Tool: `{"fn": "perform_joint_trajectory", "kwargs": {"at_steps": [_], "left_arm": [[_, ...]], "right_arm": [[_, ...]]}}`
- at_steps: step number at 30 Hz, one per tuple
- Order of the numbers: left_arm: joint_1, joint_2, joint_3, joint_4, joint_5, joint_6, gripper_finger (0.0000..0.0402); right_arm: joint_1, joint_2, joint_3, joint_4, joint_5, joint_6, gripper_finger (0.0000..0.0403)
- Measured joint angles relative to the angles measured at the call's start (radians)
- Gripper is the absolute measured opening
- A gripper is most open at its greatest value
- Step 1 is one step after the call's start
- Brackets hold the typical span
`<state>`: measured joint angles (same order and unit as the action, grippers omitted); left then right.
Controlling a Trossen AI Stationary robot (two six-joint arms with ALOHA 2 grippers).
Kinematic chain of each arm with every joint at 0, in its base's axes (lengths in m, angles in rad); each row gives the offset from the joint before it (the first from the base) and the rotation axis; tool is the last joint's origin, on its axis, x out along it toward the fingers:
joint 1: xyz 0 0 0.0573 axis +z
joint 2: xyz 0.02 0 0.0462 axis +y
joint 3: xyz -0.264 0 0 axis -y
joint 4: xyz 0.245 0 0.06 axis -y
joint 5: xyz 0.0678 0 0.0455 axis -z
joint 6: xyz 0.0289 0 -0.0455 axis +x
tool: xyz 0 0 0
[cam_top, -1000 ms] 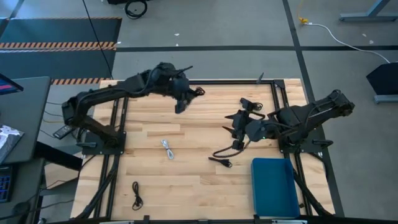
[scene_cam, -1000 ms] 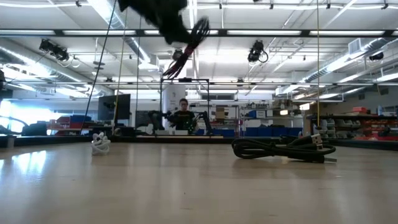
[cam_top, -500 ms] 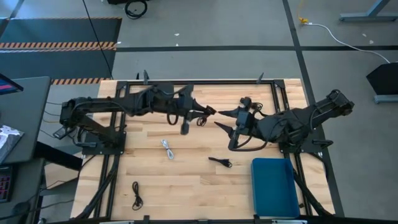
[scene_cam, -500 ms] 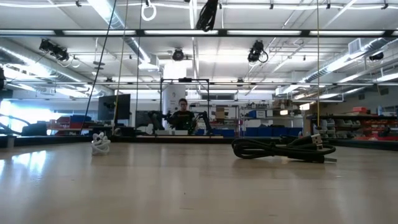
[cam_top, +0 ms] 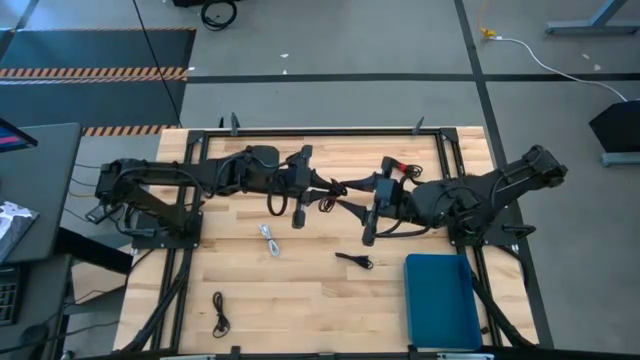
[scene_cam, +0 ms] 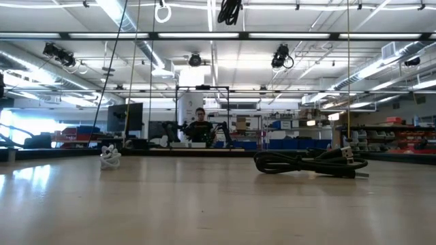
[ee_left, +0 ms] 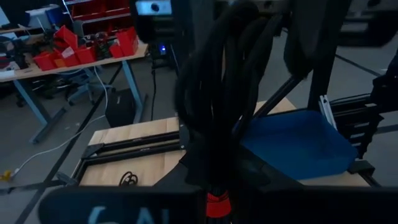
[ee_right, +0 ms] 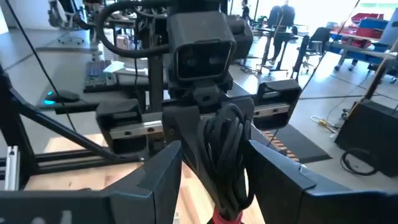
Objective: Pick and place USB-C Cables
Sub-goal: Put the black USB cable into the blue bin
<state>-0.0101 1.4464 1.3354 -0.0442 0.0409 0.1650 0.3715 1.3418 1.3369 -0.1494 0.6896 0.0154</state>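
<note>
My left gripper (cam_top: 322, 190) is high over the table's middle, shut on a black USB-C cable bundle (ee_right: 225, 158) with a red band (ee_right: 226, 218). My right gripper (cam_top: 352, 196) faces it, open. Its two fingers (ee_right: 163, 171) stand on either side of the bundle, and I cannot tell whether they touch it. The bundle's loops show at the top of the low view (scene_cam: 230, 9). On the wood lie a white bundle (cam_top: 268, 240), a small black one (cam_top: 352, 260) and another black one (cam_top: 220, 312). A red-banded cable (cam_top: 400, 164) lies beyond the right arm. My left gripper pinches the black bundle between its two fingers at the end nearest them (ee_right: 219, 121). The fingers come level from the table's left. The rest of the coil reaches out toward my right gripper, lifted well clear of the table.
The blue tray (cam_top: 440, 300) stands at the near right corner of the table. In the low view a black cable (scene_cam: 310, 163) and the white bundle (scene_cam: 109, 156) lie on the wood. A person stands far back in the room.
My left gripper has swung from the table's far side toward the middle and right, rising a little, with the bundle held throughout. My right gripper has risen and tipped up from a downward slant to nearly level, facing the left one. The bundle now sits between its open fingers.
</note>
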Motion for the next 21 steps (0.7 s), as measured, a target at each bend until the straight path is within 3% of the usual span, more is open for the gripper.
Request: {"fn": "perform_joint_trajectory", "kwargs": {"at_steps": [5, 11, 15, 19, 21], "left_arm": [[-0.016, 0.000, 0.000, 0.002, -0.004, -0.005, 0.0036], [-0.017, 0.000, 0.000, -0.013, -0.003, -0.030, 0.0045], [-0.019, 0.000, 0.000, -0.023, -0.003, -0.048, 0.0077], [-0.028, 0.000, 0.000, -0.040, -0.003, -0.045, 0.0129], [-0.029, -0.010, 0.000, -0.074, -0.003, -0.041, 0.0155]], "right_arm": [[-0.001, 0.024, 0.000, 0.011, 0.015, -0.008, 0.0185], [0.022, 0.031, 0.000, 0.026, 0.104, -0.017, 0.0171], [0.034, 0.032, 0.000, 0.018, 0.135, -0.020, 0.0117], [0.046, 0.032, 0.000, 0.014, 0.150, -0.063, 0.0028], [0.051, 0.032, 0.000, 0.014, 0.154, -0.081, 0.0019]]}}
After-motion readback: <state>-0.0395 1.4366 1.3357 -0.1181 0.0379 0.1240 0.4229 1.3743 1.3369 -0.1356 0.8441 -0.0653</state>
